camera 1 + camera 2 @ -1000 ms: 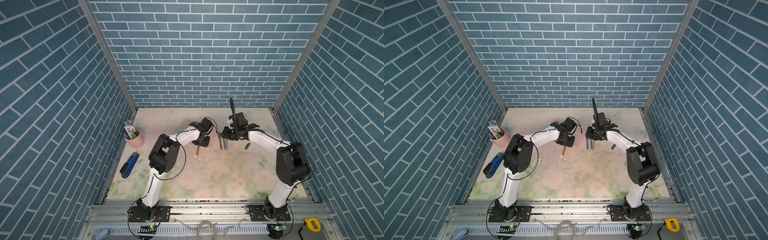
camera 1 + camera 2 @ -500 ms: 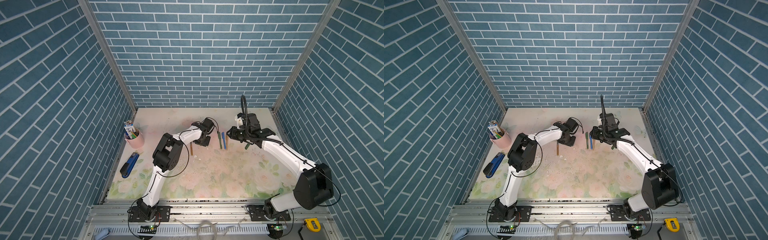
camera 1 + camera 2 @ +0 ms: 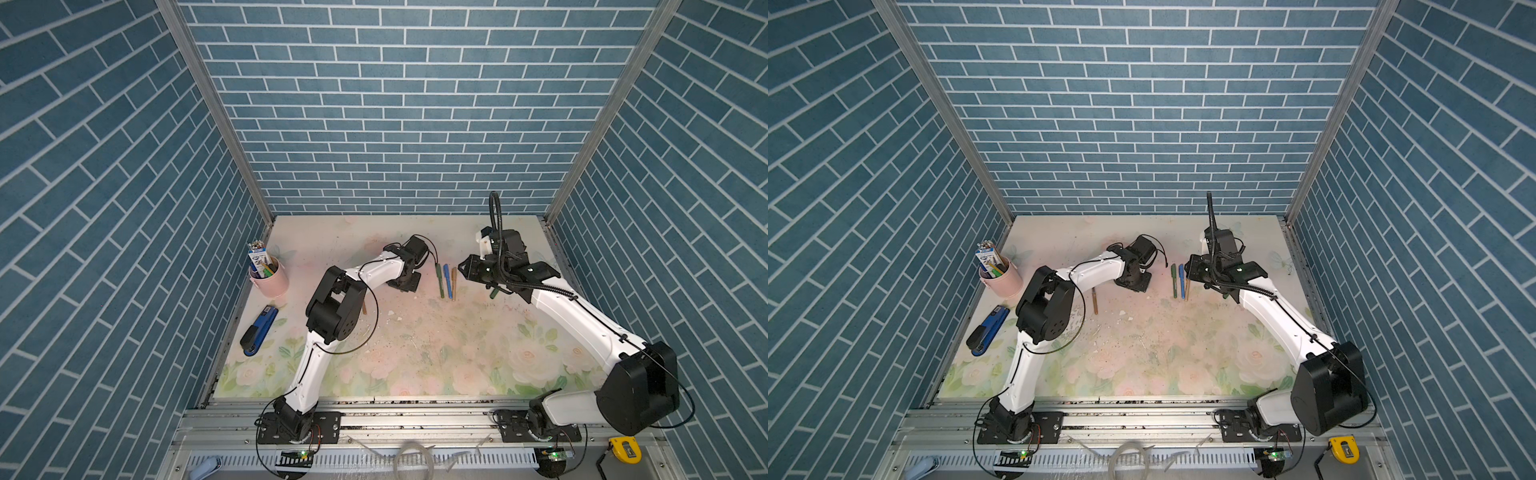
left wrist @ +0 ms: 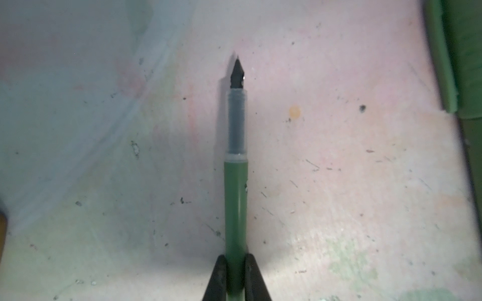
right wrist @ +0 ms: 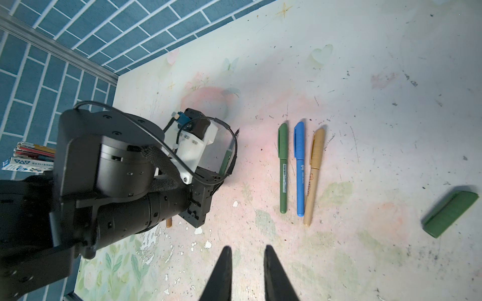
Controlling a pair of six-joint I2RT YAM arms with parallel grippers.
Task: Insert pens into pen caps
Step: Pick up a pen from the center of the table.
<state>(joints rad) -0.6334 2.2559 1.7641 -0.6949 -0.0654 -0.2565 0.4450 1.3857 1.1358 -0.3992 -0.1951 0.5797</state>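
Blue brick-pattern walls [image 3: 415, 124] on three sides. Floral bench [image 3: 415, 353], scuffed and speckled.

Left tool [image 4: 236, 256]: clamped tight on green pen [image 4: 234, 203], which has no cap on. The grip sits at the rear of the barrel. Most of the barrel, the clear collar and the dark nib stick straight out ahead of the fingers, low over the bench, with the shadow close alongside. Cannot tell whether the nib touches the surface.

Right tool [image 5: 247, 247]: fingers a narrow gap apart, nothing between them, held above the bench. Green cap [image 5: 451, 213] lies flat on the bench off to one side, well apart from the fingertips. In a top view it shows close by the right wrist.

Between the two tools, three capped pens lie in a row, near parallel and close together: capped green pen [image 5: 283, 166], blue pen [image 5: 300, 166], tan pen [image 5: 314, 177]. Both top views put the tan pen nearest the right tool.

Brown pen [image 3: 1095, 301] lies alone beside the left arm's elbow, well apart from the row; too small to tell if it is capped.

Pink cup [image 3: 272, 280] and stapler [image 3: 258, 330] sit at the bench's left edge.
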